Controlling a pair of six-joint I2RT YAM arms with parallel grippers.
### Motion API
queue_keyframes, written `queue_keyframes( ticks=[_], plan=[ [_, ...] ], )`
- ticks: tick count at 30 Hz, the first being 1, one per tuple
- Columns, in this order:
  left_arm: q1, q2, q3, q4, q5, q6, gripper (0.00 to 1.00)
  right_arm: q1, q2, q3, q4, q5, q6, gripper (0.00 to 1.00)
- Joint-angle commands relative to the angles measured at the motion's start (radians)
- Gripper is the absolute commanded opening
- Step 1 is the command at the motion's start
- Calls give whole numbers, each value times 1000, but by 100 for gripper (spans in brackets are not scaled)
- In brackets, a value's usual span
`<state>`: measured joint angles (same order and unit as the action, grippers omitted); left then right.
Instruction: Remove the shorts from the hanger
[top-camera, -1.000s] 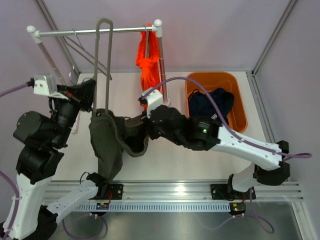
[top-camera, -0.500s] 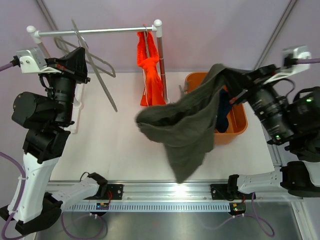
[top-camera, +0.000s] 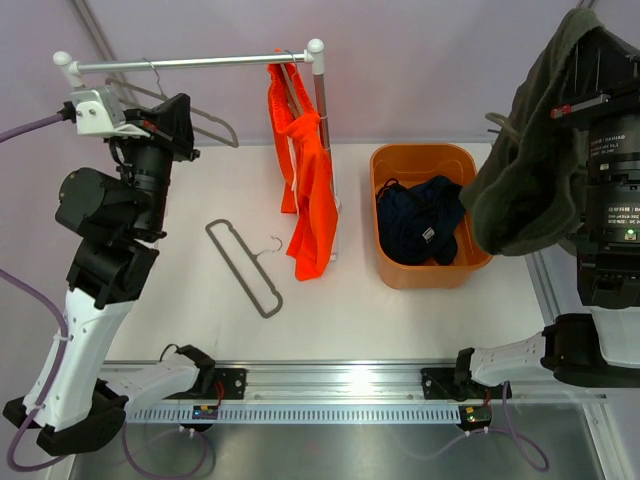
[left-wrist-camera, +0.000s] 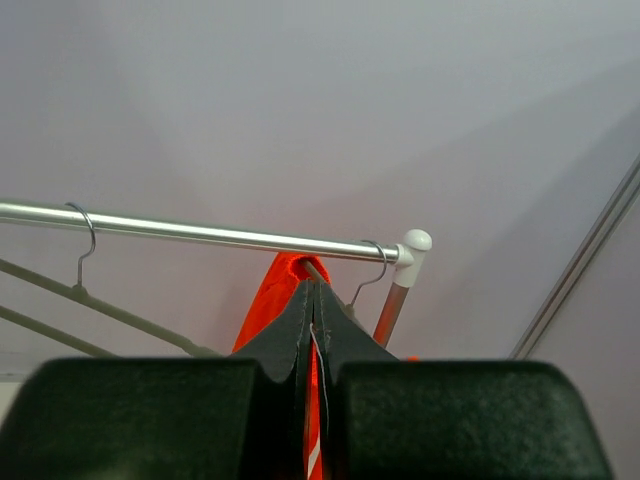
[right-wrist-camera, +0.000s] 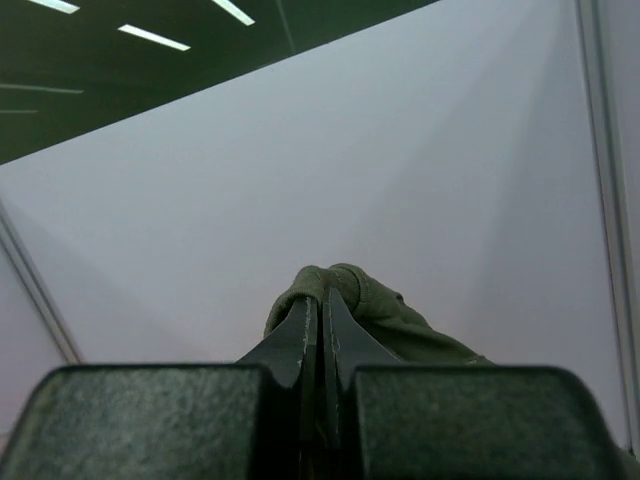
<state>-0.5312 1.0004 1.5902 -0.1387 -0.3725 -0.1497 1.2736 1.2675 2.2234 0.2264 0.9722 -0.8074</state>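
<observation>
1. The left gripper is raised at the left, near the rail. Its jaws are pressed together with nothing between them.
2. A grey hanger lies flat on the table, with no garment on it.
3. The orange shorts hang at the rail's right end, just beside the post.
4. The navy shorts lie crumpled inside the orange bin.
5. The right gripper is lifted high at the far right and clamped on the olive-grey shorts. They dangle in the air by the bin's right edge.
</observation>
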Motion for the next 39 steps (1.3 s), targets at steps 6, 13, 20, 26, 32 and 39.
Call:
queue_keyframes(
  ticks=[6, 13, 20, 26, 32, 39],
  plan=[
    [-1, -3, -58, 5, 18, -30, 0, -204, 32, -57, -5, -205, 129, 0],
    [-1, -25, -131, -24, 66, -59, 0, -617, 261, 67, -220, -354, 402, 0],
    [-1, -55, -213, -19, 66, -45, 0, -828, 461, 260, -438, -377, 626, 0],
    [-1, -57, -239, -33, 67, -57, 0, -967, 379, 35, -493, -409, 835, 0],
    [-1, -59, -239, -206, -6, -137, 0, -967, 207, -405, -438, -426, 921, 1],
    [-1, -115, -383, -331, -110, -232, 0, -967, 60, -674, -570, -481, 1073, 70]
  ],
)
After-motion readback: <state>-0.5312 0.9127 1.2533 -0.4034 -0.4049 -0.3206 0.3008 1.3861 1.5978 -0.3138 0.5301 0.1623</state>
